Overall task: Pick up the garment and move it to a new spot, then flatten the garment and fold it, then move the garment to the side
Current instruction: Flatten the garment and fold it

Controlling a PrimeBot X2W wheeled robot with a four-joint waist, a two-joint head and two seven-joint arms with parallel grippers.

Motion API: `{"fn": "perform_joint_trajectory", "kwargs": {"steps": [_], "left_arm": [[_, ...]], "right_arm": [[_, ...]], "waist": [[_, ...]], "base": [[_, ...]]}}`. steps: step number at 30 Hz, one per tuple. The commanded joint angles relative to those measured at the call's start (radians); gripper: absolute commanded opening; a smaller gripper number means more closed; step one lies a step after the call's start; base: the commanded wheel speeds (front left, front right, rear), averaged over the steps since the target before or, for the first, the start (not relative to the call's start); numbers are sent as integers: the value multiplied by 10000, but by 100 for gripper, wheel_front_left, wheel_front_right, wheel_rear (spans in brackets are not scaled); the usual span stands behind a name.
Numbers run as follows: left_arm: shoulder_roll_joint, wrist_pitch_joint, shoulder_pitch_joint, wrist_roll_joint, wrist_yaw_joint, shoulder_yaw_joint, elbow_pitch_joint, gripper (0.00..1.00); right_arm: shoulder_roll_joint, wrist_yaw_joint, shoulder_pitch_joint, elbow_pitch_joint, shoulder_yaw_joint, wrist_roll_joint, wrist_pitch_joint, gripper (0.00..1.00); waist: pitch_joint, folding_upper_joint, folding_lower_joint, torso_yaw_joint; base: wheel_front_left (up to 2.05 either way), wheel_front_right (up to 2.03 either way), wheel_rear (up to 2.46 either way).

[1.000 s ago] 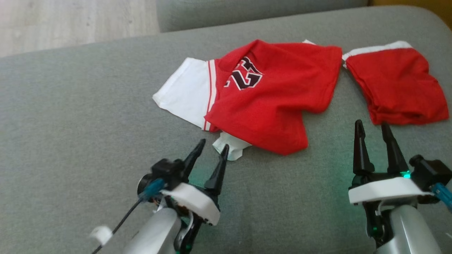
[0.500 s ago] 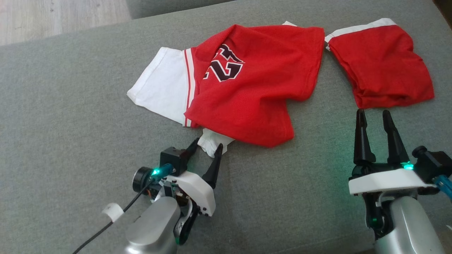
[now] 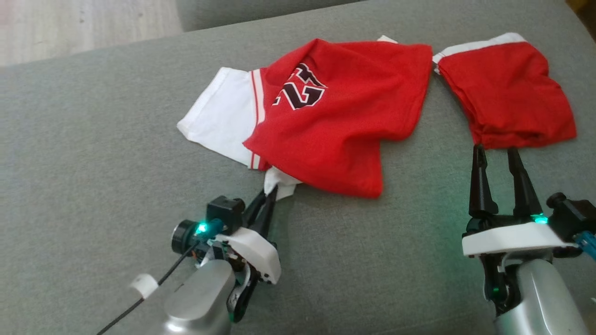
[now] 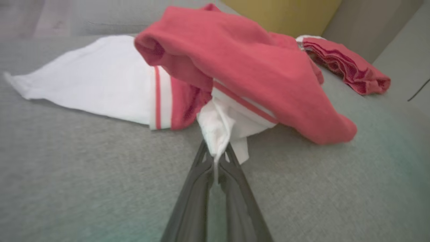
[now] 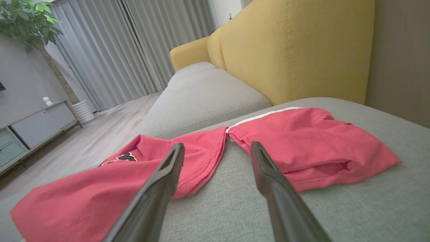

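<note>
left gripper [image 3: 269, 197] was pinching the white corner of the jersey [image 3: 335, 125]; left wrist view made the grip plain, cloth bunched between the tips; jersey lay crumpled mid-cushion [image 3: 93, 163]; right gripper [image 3: 494, 150] spread, tips just short of the shorts [image 3: 507, 93]; right wrist view added a yellow backrest [image 5: 295, 50] and curtains [image 5: 134, 43]

A red-and-white fabric jersey [image 3: 335, 135] (dark number, outlined in white) is seen on a grey woven sofa cushion [image 3: 93, 139].
</note>
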Motion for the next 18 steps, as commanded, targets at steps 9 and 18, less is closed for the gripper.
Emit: {"fn": "perform_joint_trajectory", "kwargs": {"steps": [9,18], "left_arm": [[970,-688,-45,-269,501,1377,-897,0],[2334,-761,147,728,988,2748,-3384,0]], "right_arm": [[-16,-7,-138,-272,204,-46,-106,100],[-16,-7,-22,-131,644,65,-106,100]], "waist": [[-507,0,0,776],[-721,0,0,1525]], "base": [[0,0,0],[0,0,0]]}}
